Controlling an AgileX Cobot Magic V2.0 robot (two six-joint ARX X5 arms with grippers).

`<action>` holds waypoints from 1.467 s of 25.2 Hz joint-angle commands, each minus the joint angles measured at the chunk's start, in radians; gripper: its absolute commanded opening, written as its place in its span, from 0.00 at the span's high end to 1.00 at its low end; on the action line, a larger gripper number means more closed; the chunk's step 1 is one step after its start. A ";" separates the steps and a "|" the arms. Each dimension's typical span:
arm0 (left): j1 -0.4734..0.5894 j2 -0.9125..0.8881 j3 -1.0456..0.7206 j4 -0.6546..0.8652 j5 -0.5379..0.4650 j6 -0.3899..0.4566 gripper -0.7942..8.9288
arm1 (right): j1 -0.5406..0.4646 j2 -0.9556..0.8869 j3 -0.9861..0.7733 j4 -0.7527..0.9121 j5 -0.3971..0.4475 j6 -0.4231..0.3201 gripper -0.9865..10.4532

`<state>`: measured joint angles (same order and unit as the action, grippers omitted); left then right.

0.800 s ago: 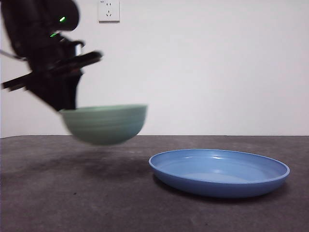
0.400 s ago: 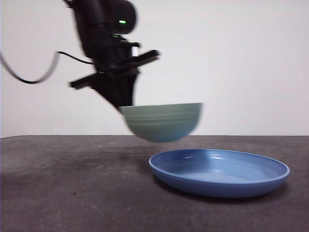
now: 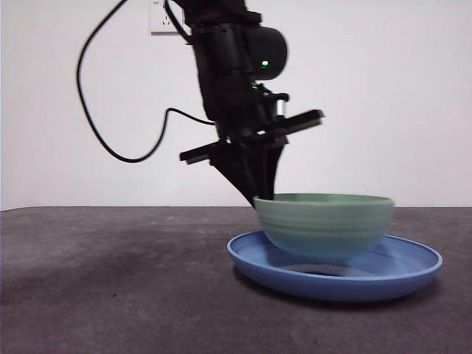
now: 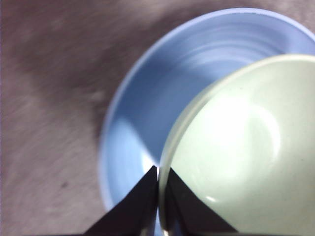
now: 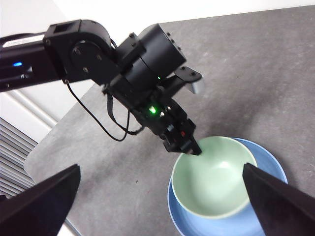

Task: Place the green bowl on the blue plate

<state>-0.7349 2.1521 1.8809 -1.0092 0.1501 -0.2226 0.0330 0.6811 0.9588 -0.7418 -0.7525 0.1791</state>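
The pale green bowl (image 3: 324, 225) hangs level over the middle of the blue plate (image 3: 332, 284), its base just above the plate's floor; I cannot tell if they touch. My left gripper (image 3: 262, 198) comes down from above and is shut on the bowl's left rim. The left wrist view shows its jaws (image 4: 158, 169) pinching the rim, one inside and one outside the bowl (image 4: 236, 157), with the plate (image 4: 142, 108) below. My right gripper (image 5: 161, 166) is open and empty, high above the table, looking down on the left gripper (image 5: 193, 150), the bowl (image 5: 214, 182) and the plate (image 5: 270, 164).
The dark grey table (image 3: 110, 295) stretches left of the plate. The left arm's black cable (image 3: 110, 147) loops down at the left. A wall socket (image 3: 158, 18) sits at the top behind the arm. The table's edge (image 5: 44, 147) shows in the right wrist view.
My left gripper has carried the bowl to the right and down, from above the bare table to low over the plate's middle. The plate has not moved.
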 commanded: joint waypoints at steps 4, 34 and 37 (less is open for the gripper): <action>-0.035 0.042 0.037 0.006 -0.031 0.024 0.90 | 0.002 0.003 0.018 0.005 0.000 -0.008 0.43; -0.033 0.006 0.062 0.004 -0.050 0.051 0.37 | 0.003 0.003 0.018 -0.023 0.001 -0.008 0.43; -0.031 -0.033 0.062 -0.047 -0.045 0.067 0.33 | 0.002 0.003 0.018 -0.023 0.000 -0.008 0.43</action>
<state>-0.7616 2.1319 1.9144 -1.0615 0.1020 -0.1738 0.0330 0.6811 0.9588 -0.7700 -0.7525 0.1791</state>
